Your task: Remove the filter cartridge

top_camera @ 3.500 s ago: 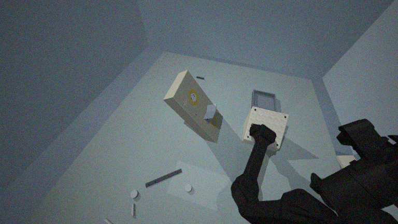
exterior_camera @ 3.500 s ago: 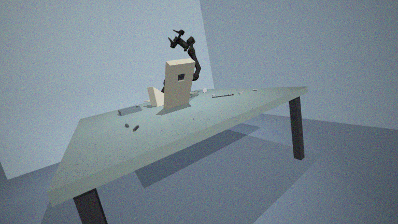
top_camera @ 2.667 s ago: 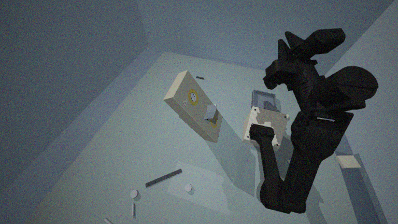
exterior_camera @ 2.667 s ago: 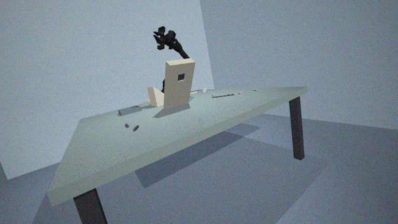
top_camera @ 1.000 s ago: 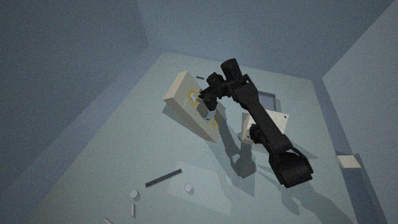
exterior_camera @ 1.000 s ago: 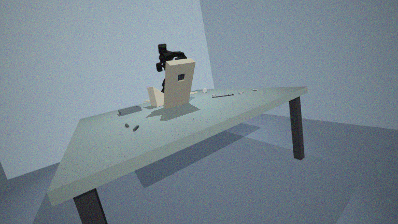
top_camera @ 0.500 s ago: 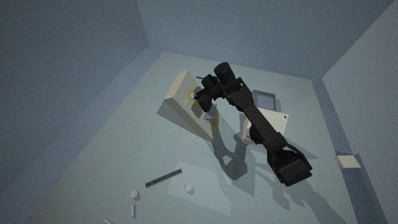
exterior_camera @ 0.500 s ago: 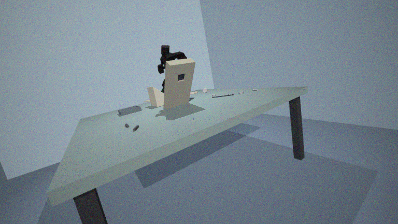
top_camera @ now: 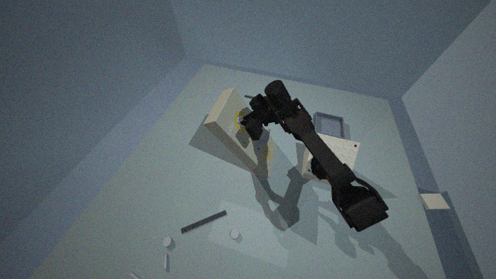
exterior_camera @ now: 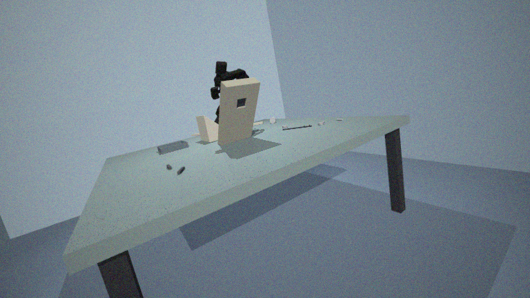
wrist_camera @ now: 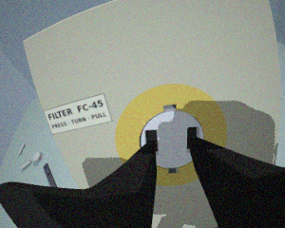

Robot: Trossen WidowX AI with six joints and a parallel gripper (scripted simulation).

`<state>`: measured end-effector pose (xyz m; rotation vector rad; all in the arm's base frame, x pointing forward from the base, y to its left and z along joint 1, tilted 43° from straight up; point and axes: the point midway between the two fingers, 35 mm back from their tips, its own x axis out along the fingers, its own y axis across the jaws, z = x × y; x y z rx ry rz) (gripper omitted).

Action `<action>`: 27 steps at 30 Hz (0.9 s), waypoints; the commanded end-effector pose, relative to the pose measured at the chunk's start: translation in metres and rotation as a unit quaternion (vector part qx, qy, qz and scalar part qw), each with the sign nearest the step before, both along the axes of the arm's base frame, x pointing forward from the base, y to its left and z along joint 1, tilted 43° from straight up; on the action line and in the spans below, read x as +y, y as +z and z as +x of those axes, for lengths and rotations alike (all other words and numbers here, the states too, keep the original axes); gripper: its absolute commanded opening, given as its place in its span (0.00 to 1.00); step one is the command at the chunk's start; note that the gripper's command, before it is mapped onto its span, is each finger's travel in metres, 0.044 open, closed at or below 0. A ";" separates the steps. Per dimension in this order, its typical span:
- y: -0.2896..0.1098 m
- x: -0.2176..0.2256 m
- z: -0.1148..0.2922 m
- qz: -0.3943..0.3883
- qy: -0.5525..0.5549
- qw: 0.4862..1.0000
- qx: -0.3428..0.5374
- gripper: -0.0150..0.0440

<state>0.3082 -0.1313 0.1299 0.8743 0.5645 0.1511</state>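
Top view: the pale green bench (top_camera: 146, 188) carries everything, and my black arm (top_camera: 321, 152) reaches across it from its base toward the cream service panel (top_camera: 223, 122), which stands upright on the bench. Behind the arm a beige block (top_camera: 349, 148) sits just in front of the grey tray (top_camera: 316, 122); the tray lies well apart from the panel's face. My gripper (top_camera: 252, 126) is right up against that face. From the wrist camera the panel fills most of the picture, with a broad yellow ring (wrist_camera: 133, 128) on it and the round filter cartridge (wrist_camera: 175, 152) seated inside the ring, in the panel. My two fingers stand a little apart with nothing clamped between them, and their tips meet the cartridge's pale face on either side of its middle; I cannot tell whether they sit in the slots, since the tips cover those spots. A white label (wrist_camera: 77, 114) reading FILTER FC-45 is to the left of the ring. Nearer the bench's front edge lie a dark bar (top_camera: 203, 221) and two small white discs (top_camera: 234, 233), apart from everything else.
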 end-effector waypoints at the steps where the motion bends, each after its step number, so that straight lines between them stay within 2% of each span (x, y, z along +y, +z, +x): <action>1: -0.004 0.001 -0.002 0.003 -0.002 1.000 0.005 0.45; 27: 0.000 -0.001 0.001 0.003 -0.002 1.000 0.005 0.45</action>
